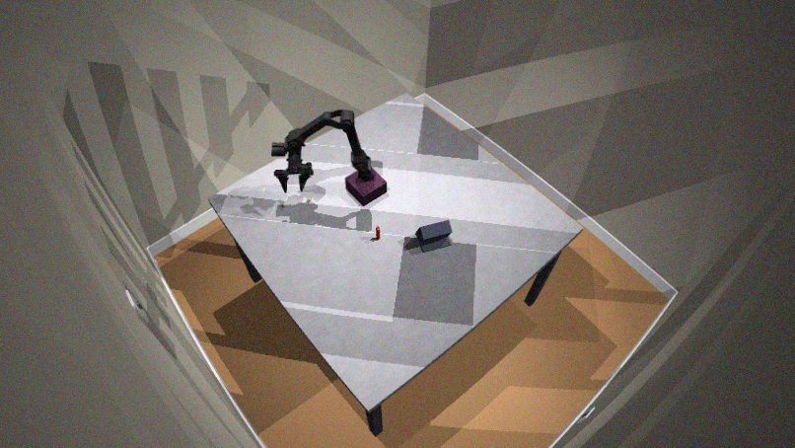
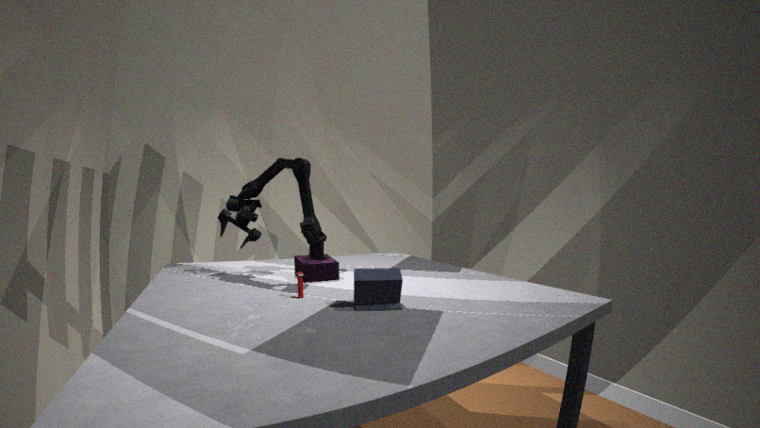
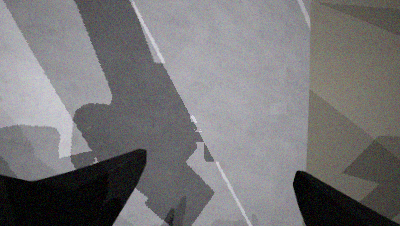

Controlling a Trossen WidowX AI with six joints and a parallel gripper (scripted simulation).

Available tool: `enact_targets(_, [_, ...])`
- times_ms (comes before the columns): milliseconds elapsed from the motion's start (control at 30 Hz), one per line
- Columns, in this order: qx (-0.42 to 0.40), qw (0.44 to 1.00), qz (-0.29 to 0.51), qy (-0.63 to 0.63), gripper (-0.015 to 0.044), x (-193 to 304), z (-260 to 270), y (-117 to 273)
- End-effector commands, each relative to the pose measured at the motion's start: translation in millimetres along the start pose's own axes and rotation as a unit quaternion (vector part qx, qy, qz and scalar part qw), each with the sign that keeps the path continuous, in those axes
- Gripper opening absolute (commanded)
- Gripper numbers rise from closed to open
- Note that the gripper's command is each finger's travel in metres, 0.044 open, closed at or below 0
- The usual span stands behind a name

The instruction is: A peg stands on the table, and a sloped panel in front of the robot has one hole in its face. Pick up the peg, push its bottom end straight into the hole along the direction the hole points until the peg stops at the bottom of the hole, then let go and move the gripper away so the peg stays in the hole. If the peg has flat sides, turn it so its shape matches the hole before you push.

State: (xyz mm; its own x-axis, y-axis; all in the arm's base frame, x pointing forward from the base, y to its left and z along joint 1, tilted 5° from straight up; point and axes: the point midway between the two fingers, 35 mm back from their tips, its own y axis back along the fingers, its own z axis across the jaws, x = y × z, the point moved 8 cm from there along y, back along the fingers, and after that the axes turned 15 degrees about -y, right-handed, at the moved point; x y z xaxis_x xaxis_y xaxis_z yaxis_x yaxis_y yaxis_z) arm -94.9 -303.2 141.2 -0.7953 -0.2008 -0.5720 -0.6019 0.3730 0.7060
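Observation:
A small red peg stands upright on the table. The dark blue-grey block with the sloped panel sits on the table to the right of the peg in the top and exterior views. Its hole does not show in any view. My gripper is open and empty. It hangs above the table's left part, well away from the peg and the block, with its fingers pointing down. The wrist view shows neither peg nor block.
The arm's purple base stands on the table behind the peg, between the gripper and the block's side. The table's left edge lies near the gripper. Shadows of the arm fall on the table below it.

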Motion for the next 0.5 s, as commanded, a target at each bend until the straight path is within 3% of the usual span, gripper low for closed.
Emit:
enact_targets(0, [-0.020, 1.000, -0.003, -0.007, 0.0440, -13, -1, -10])
enact_targets(467, [-0.083, 0.996, -0.001, -0.019, 0.0440, -54, -3, -42])
